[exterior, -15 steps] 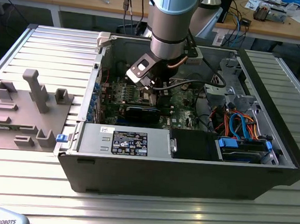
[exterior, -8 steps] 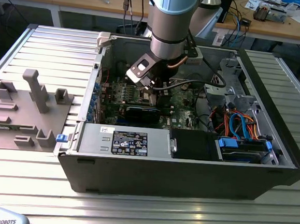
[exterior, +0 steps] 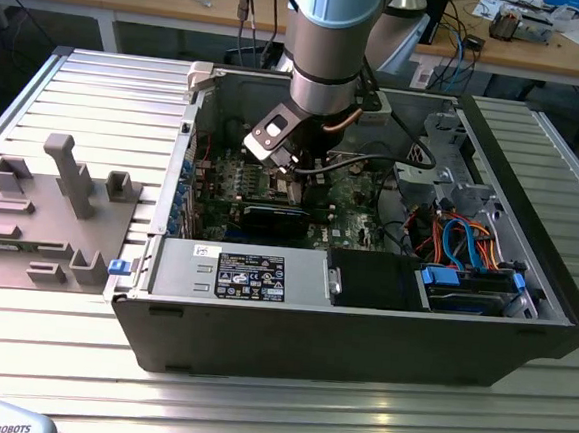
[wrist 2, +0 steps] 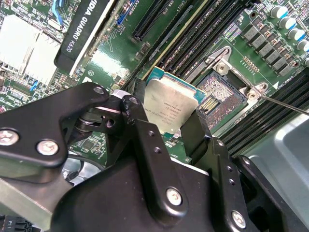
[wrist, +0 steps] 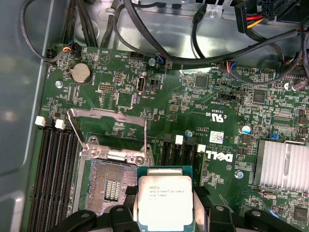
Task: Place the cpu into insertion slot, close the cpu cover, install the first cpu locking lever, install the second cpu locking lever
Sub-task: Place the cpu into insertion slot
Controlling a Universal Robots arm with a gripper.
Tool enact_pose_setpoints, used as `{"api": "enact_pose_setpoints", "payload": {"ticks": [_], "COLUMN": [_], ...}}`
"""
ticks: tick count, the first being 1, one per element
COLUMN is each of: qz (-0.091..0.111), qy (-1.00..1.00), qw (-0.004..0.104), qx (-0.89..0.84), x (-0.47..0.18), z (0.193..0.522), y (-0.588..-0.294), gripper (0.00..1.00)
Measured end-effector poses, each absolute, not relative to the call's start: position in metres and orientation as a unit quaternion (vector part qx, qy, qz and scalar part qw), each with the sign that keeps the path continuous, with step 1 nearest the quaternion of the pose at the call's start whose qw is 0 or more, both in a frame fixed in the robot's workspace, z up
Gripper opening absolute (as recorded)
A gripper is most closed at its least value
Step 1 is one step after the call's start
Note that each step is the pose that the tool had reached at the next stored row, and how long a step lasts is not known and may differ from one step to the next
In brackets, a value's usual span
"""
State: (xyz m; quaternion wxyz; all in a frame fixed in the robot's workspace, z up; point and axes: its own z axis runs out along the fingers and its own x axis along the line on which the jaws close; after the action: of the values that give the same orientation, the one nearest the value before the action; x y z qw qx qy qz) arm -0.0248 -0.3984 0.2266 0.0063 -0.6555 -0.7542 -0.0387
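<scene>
My gripper is shut on the cpu, pinching it by two opposite edges with the silvery face showing. In the first wrist view the cpu hangs just above the green board, beside the insertion slot and partly over its edge. The insertion slot lies bare, its pin field showing. The cpu cover stands swung up at the slot's far edge, with two thin wire levers raised beside it. In the exterior view the gripper is down inside the open computer case.
A black graphics card and long black memory slots flank the socket. A finned heatsink and black cables lie nearby. The power supply and drives with blue and orange cables line the case. A grey fixture sits outside.
</scene>
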Motion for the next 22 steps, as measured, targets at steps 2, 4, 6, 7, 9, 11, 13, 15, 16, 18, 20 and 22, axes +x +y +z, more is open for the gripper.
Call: {"api": "enact_pose_setpoints", "payload": {"ticks": [2, 4, 6, 7, 9, 11, 13, 15, 16, 18, 20, 22], "qz": [-0.039, -0.039, -0.039, -0.039, -0.039, -0.039, -0.039, -0.039, -0.039, -0.039, -0.039, -0.039], "qy": [-0.754, -0.754, -0.754, -0.754, -0.754, -0.754, -0.754, -0.754, -0.754, -0.754, -0.754, -0.754], "qw": [0.006, 0.006, 0.006, 0.006, 0.006, 0.006, 0.006, 0.006, 0.006, 0.006, 0.006, 0.006], "qx": [-0.656, -0.656, -0.656, -0.655, -0.656, -0.656, -0.656, -0.656, -0.656, -0.656, -0.656, -0.656], "x": [-0.0248, -0.0248, -0.0248, -0.0248, -0.0248, -0.0248, -0.0248, -0.0248, -0.0248, -0.0248, -0.0249, -0.0248], "z": [0.2265, 0.2264, 0.2262, 0.2262, 0.2260, 0.2258, 0.2258, 0.2255, 0.2255, 0.2254, 0.2252, 0.2251], "y": [-0.3984, -0.3984, -0.3984, -0.3984, -0.3984, -0.3984, -0.3984, -0.3984, -0.3984, -0.3984, -0.3984, -0.3984], "gripper": [0.54, 0.54, 0.54, 0.54, 0.54, 0.54, 0.54, 0.54, 0.54, 0.54, 0.54, 0.54]}}
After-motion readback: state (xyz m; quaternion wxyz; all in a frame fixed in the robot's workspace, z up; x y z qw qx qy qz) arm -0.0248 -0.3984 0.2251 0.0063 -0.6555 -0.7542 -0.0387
